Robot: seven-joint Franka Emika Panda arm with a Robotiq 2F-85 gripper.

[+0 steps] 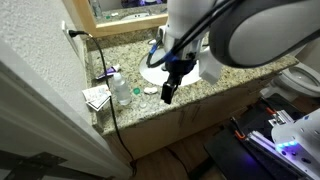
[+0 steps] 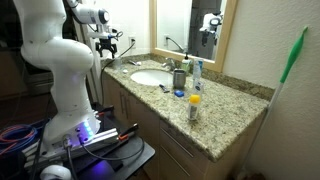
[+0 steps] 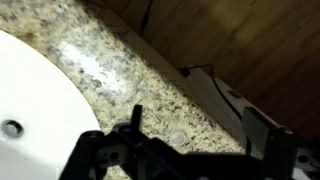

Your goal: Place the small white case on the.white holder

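the black robotiq gripper (image 1: 167, 95) hangs over the front edge of the speckled granite counter (image 1: 205, 92), just beside the white oval sink (image 1: 178, 72). in the wrist view its 2 fingers (image 3: 88, 152) stand far from each other at the bottom of the picture, so the jaws are spread wide and hold nothing. the small white roundish flat case (image 1: 150, 91) lies on the granite between the sink and the clear plastic bottle (image 1: 121, 91), just beside the fingertips and apart from them. in the wrist view a faint pale round spot (image 3: 178, 133) on the stone, between the 2 fingers and a little ahead of them, is a small clear disc, not this case. the white squarish holder (image 1: 97, 97) sits at the end of the counter, on the far side of the bottle from the gripper, well apart from the case. a black cable (image 1: 104, 70) runs over the counter near the bottle. in an exterior view the gripper (image 2: 108, 46) is seen high at the counter's far end, and the bottle (image 2: 196, 72) stands beyond the sink (image 2: 150, 77).
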